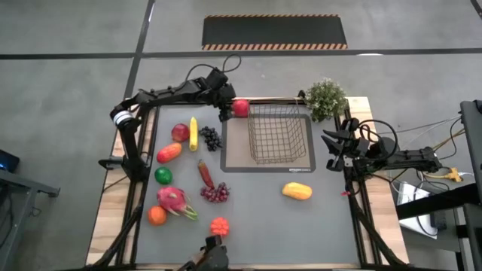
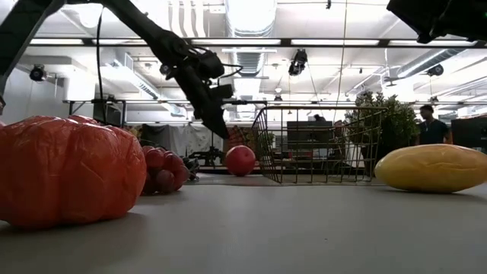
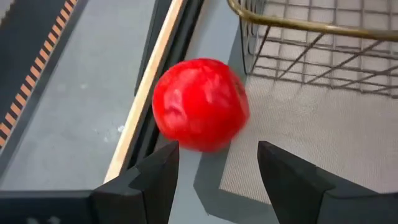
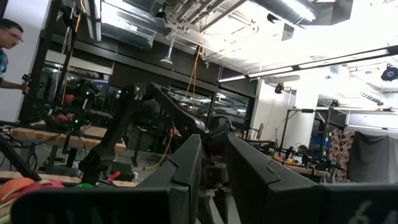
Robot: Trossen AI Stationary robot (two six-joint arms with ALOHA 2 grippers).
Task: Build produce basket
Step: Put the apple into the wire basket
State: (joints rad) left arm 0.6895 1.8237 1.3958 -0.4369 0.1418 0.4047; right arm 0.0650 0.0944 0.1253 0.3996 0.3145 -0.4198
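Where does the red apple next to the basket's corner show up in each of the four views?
High view: red apple at the wire basket's far-left corner, by the left gripper.
Low view: apple on the table, left of the basket.
Left wrist view: apple mid-frame, just beyond the open fingers.
Right wrist view: not in it.
Shared landmark: the basket.

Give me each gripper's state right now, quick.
Left gripper: open, holding nothing; the red apple sits just past its fingertips beside the basket.
Right gripper: nearly shut, empty, parked at the table's right edge.
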